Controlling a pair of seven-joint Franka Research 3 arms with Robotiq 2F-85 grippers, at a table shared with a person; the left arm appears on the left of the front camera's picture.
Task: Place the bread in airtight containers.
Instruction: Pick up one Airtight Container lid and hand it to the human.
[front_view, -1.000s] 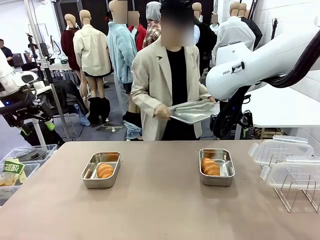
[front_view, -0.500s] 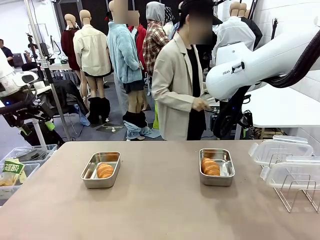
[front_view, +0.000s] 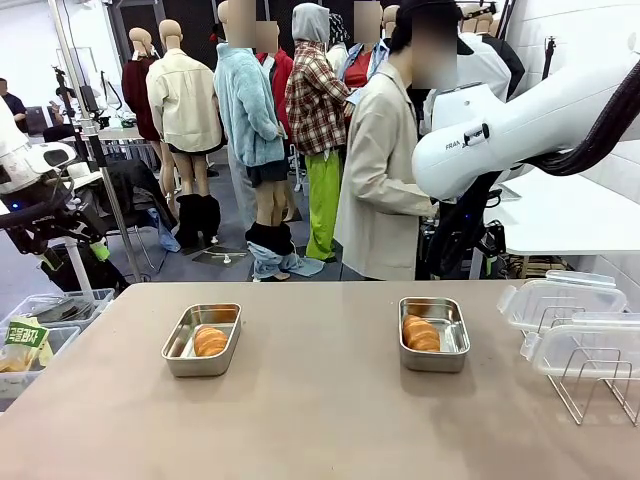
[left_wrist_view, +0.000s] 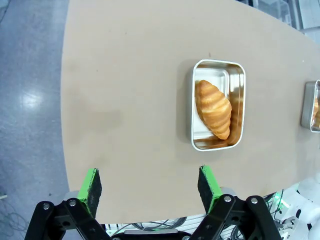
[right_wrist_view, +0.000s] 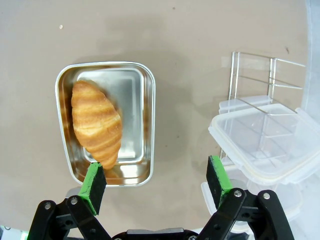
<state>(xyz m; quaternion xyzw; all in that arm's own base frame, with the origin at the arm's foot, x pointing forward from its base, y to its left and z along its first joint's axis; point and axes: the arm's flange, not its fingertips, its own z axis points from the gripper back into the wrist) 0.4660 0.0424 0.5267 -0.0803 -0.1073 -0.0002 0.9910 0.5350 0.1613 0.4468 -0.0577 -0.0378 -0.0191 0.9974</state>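
While one croissant (front_view: 210, 340) is being cradled in the centre-left tin (front_view: 182, 346) and another croissant (front_view: 421, 333) in the centre-right tin (front_view: 456, 338), the left gripper (left_wrist_view: 149, 182) and right gripper (right_wrist_view: 156, 176) are being held spread apart, empty.

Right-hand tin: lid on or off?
Off. The tin is open-topped, croissant bare inside; clear lids lie beside it at the wire rack.

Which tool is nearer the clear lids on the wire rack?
Right. The right tool hangs high beside the clear lids; the left tool is up by the left tin, well away.
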